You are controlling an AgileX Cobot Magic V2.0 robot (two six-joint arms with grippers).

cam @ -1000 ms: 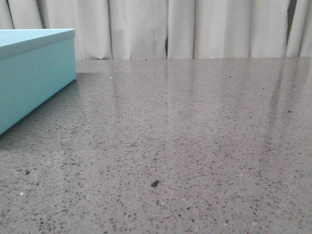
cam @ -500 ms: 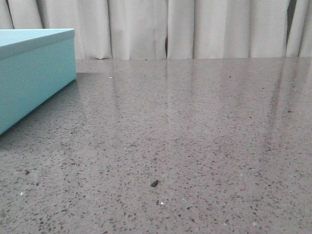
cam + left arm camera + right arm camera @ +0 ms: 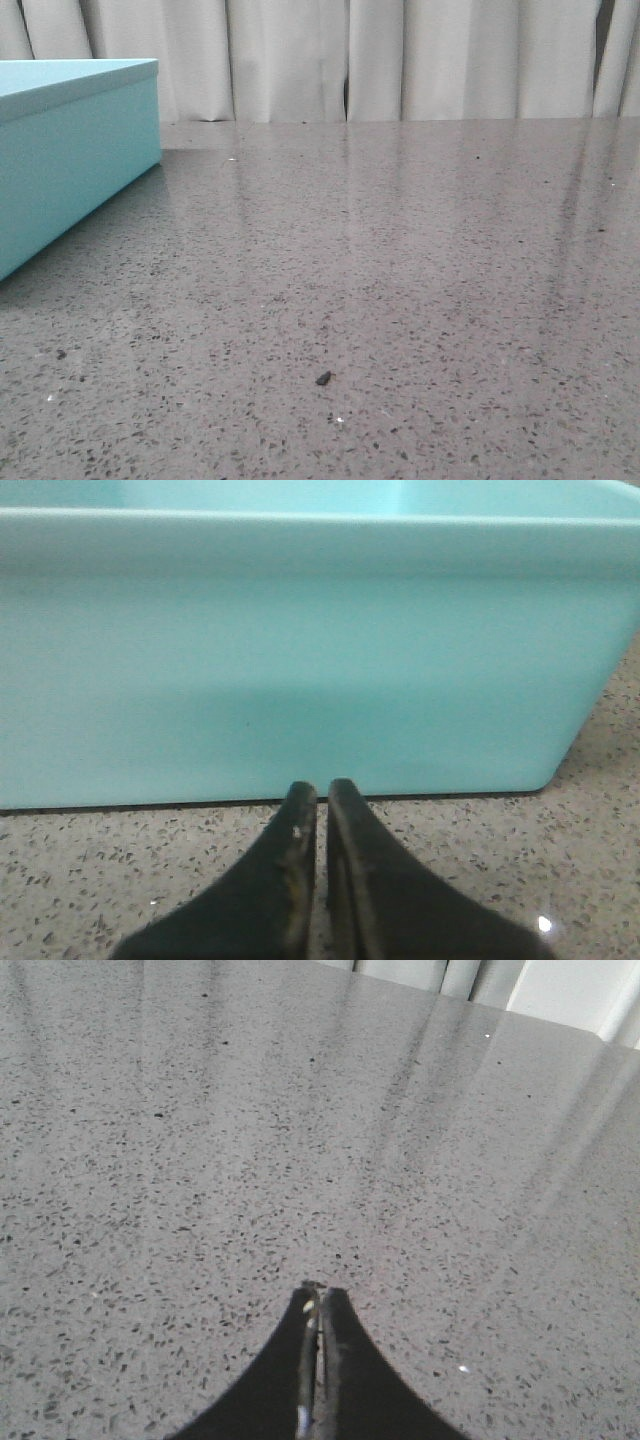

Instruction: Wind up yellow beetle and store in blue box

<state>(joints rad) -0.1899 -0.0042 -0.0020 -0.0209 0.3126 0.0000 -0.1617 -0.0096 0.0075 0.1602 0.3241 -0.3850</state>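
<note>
Facing the box wall, the left gripper hangs just above the table, fingers pressed together on nothing. The right gripper is likewise clenched and empty.

The blue box walls off the far left of the bench; its side stands right in front of my left gripper, blocking that way. Ahead of my right gripper the bench runs open to the curtain; only a small dark speck lies mid-bench.
</note>
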